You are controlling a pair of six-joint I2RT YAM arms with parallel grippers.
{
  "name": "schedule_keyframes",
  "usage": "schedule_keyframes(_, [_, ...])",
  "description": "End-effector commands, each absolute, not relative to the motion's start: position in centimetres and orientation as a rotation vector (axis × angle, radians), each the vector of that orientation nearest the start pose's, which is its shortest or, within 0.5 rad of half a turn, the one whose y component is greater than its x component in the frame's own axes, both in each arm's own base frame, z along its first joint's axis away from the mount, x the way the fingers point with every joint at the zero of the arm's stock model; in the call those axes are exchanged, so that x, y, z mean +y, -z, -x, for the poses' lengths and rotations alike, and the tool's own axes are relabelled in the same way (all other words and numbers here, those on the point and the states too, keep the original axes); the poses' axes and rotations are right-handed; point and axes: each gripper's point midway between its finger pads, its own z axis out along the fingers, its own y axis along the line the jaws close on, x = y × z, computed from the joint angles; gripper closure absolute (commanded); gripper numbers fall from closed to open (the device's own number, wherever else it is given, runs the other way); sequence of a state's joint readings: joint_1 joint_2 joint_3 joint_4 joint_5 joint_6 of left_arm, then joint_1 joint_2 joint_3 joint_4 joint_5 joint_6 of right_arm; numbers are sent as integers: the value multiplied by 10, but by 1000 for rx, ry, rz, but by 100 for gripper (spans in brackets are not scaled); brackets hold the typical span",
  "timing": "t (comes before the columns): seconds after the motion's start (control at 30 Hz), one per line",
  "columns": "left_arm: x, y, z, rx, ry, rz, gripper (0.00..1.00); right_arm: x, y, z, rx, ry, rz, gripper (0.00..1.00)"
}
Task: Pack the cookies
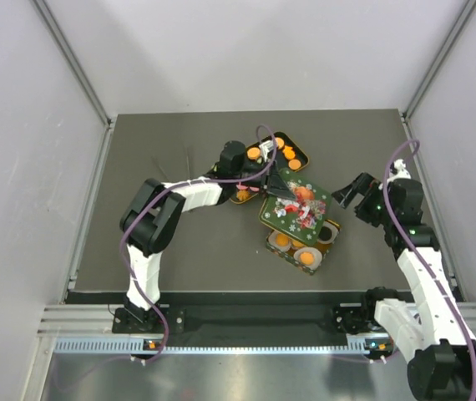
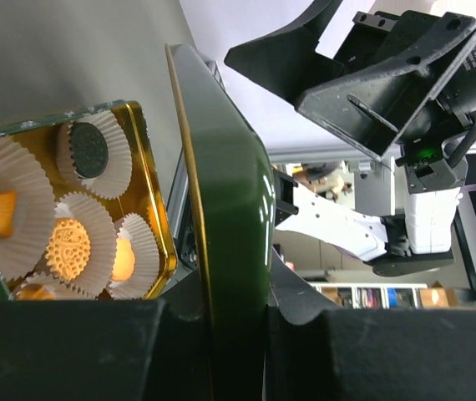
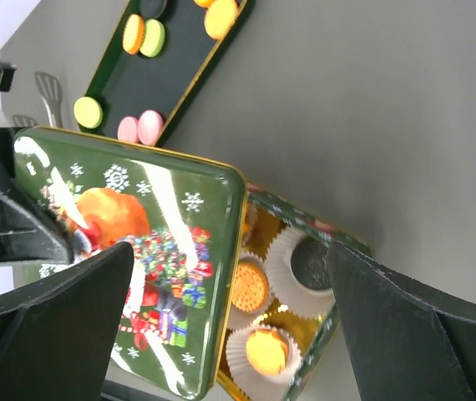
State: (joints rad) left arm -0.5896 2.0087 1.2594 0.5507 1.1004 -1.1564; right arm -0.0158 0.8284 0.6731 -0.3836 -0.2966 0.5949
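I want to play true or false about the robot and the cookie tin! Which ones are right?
1. The left gripper pinches the green lid. True.
2. The lid covers everything in the box. False: the tin is partly uncovered, and cookies in paper cups show.
3. One arm is carrying a cookie. False: the right gripper is open and empty.
4. Small round cookies lie on the black tray. True.
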Motion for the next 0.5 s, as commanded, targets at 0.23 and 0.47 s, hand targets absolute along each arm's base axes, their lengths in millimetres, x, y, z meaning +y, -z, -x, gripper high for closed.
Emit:
schedule_keyframes(0.23, [-424, -199, -273, 2116, 2192, -604, 93, 72, -161, -247, 2121, -675, -536, 0])
schedule_keyframes(0.47, [-429, -184, -262, 2154, 2218, -631, 90, 83, -153, -231, 2147, -726, -519, 0])
